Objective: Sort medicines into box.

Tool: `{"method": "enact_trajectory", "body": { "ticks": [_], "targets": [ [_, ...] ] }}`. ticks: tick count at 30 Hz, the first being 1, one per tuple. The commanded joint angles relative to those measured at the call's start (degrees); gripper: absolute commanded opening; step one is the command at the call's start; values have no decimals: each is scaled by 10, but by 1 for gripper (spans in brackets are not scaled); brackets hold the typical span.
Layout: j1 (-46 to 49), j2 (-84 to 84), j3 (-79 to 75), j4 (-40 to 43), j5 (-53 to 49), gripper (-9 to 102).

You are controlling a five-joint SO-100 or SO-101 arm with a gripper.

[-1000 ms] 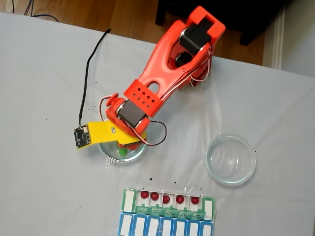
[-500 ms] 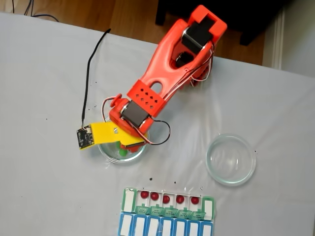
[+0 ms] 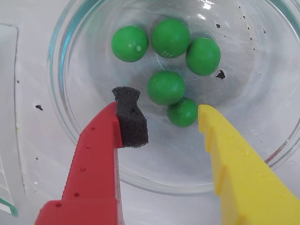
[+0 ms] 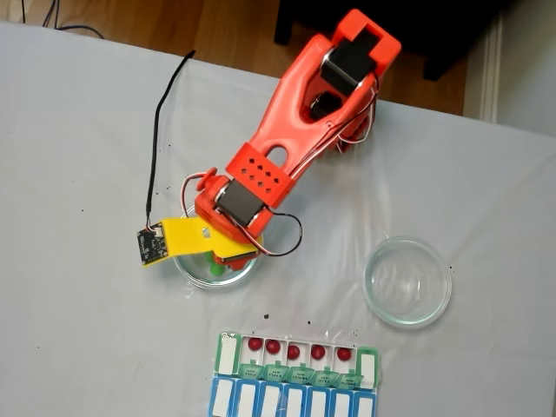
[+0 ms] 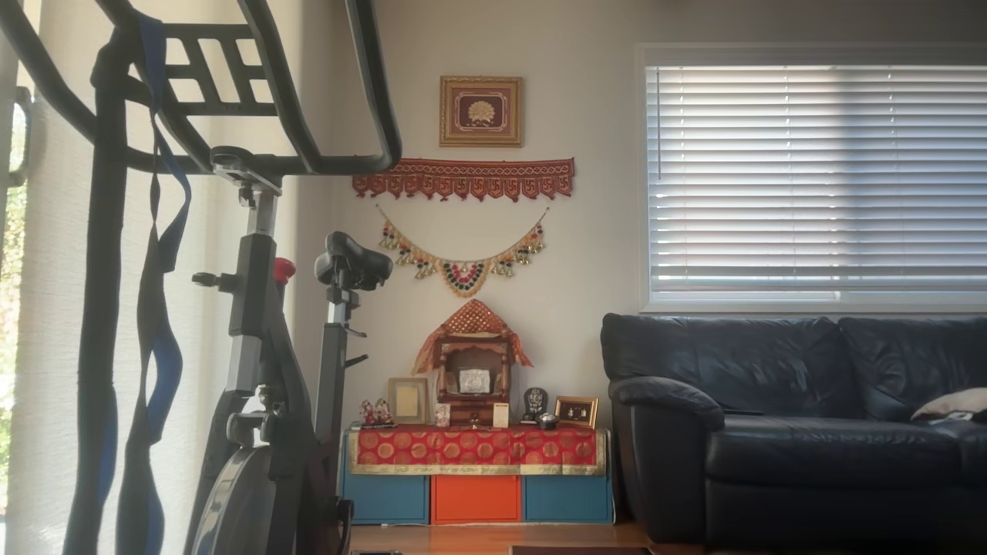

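covering table [image 4: 78, 130]: pale grey cloth

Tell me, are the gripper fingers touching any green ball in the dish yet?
Apart. The wrist view shows the gripper open, with clear glass between each finger and the nearest green ball in the dish.

claw [image 3: 171, 117] spread, green ball [image 3: 183, 112] between, dish wall [image 3: 61, 93] around

5 green medicines [image 3: 165, 87] in dish; 5 red in the box [image 4: 297, 359].
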Motion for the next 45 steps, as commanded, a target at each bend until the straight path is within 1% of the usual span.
{"method": "enact_trajectory", "body": {
  "ticks": [1,9,21,32,45],
  "targets": [
    [-5,25,-4,-14,1,21],
    [-5,10,2,-30,-4,21],
    [-8,14,15,-31,-11,21],
    [-11,5,32,-59,-7,21],
    [-22,0,47,-74,-3,21]
  ]
}}
